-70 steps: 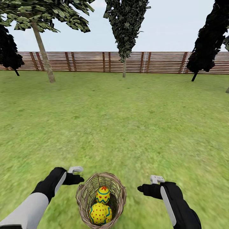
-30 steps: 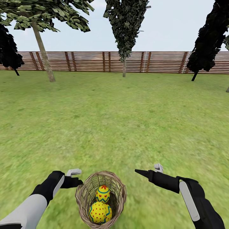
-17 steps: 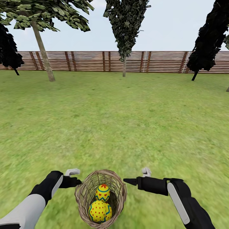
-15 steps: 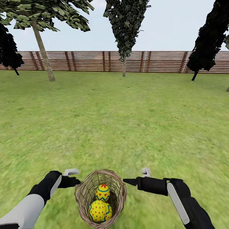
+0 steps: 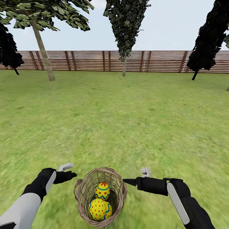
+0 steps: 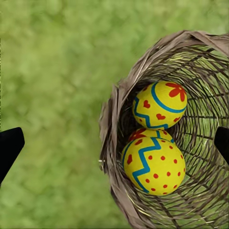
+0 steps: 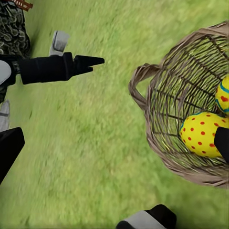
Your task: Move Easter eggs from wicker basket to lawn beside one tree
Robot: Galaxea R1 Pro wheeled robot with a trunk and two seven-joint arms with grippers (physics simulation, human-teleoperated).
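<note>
Three yellow Easter eggs show in the head view, low in the frame just left of centre, all inside the single small round basket of brown open-weave wicker [image 5: 100, 197] standing on the broad mottled green lawn [image 5: 127, 121]. The heart egg [image 5: 102, 191], with a red flower on top, lies above the larger red-dotted egg [image 5: 99, 210], and the two touch. The left wrist view looks down into the basket and shows a sliver of the third egg [image 6: 149, 134] wedged between and beneath them.

Two black grippers flank the basket. At lower left, the left gripper [image 5: 70, 174] hangs just beside the rim, apart from it; its dark fingertips [image 6: 10, 145] sit wide apart, jaws released, holding nothing. At lower right, the right gripper [image 5: 127, 181] points at the rim's right side, its fingertips likewise spread and empty.

One pale bare-trunked tree [image 5: 43, 54] stands upper left, before the brown slatted fence [image 5: 89, 61]; three dark conifers [image 5: 125, 28] are spaced along that fence.
</note>
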